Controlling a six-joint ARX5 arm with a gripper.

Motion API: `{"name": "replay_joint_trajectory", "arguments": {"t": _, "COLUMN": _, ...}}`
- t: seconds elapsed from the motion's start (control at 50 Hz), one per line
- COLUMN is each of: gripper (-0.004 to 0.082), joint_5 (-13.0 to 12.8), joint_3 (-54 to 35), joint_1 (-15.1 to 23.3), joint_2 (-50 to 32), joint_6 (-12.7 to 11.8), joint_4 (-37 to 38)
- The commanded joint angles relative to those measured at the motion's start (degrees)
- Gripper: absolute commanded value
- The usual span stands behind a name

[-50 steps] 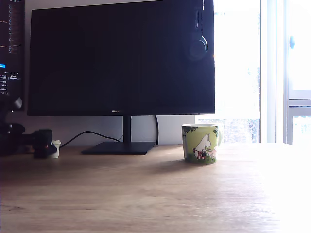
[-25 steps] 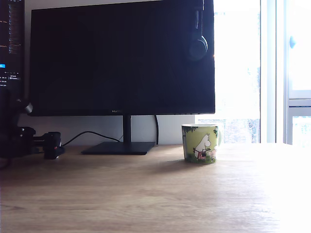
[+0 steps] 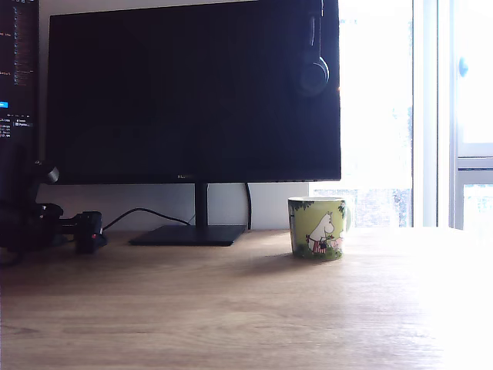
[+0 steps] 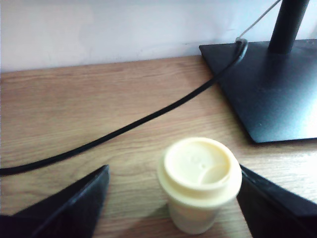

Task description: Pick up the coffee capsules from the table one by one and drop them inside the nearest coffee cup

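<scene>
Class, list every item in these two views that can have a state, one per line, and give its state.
Hand: open, one finger on each side of the capsule, not touching it.
Cream-white capsule: upright on the table, between the fingers.
Coffee cup: upright on the table; contents not visible.
Monitor: screen dark.
Headphones: hanging on the monitor's corner.
Cable: lying loose across the table.

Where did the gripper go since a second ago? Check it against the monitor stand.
Yes. The gripper shifted toward the exterior view's right, closer to the monitor stand.
</scene>
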Motion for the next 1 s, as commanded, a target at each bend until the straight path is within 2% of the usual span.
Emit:
{"name": "replay_joint_trajectory", "arguments": {"t": 0.0, "gripper": 0.0707, "joint_5": 0.04, "joint_3": -0.24, "joint_1": -0.37, "joint_2": 2.10, "joint_6": 0.09, "joint_4": 0.02}}
{"name": "replay_joint_trajectory", "arguments": {"t": 0.26, "gripper": 0.0706, "joint_5": 0.04, "joint_3": -0.24, "joint_1": -0.37, "joint_2": 2.10, "joint_6": 0.26, "joint_4": 0.00}}
{"name": "replay_joint_trajectory", "arguments": {"t": 0.32, "gripper": 0.0683, "joint_5": 0.04, "joint_3": -0.24, "joint_1": -0.37, "joint_2": 2.10, "joint_6": 0.28, "joint_4": -0.02}}
{"name": "replay_joint_trajectory", "arguments": {"t": 0.42, "gripper": 0.0598, "joint_5": 0.04, "joint_3": -0.24, "joint_1": -0.37, "joint_2": 2.10, "joint_6": 0.31, "joint_4": -0.07}}
{"name": "replay_joint_trajectory", "arguments": {"t": 0.46, "gripper": 0.0539, "joint_5": 0.04, "joint_3": -0.24, "joint_1": -0.37, "joint_2": 2.10, "joint_6": 0.31, "joint_4": -0.22}}
{"name": "replay_joint_trajectory", "arguments": {"t": 0.62, "gripper": 0.0194, "joint_5": 0.07, "joint_3": -0.24, "joint_1": -0.37, "joint_2": 2.10, "joint_6": 0.31, "joint_4": -1.22}}
{"name": "replay_joint_trajectory", "arguments": {"t": 0.68, "gripper": 0.0110, "joint_5": 0.04, "joint_3": -0.24, "joint_1": -0.37, "joint_2": 2.10, "joint_6": 0.31, "joint_4": -1.38}}
{"name": "replay_joint_trajectory", "arguments": {"t": 0.98, "gripper": 0.0092, "joint_5": 0.07, "joint_3": -0.24, "joint_1": -0.37, "joint_2": 2.10, "joint_6": 0.28, "joint_4": -1.44}}
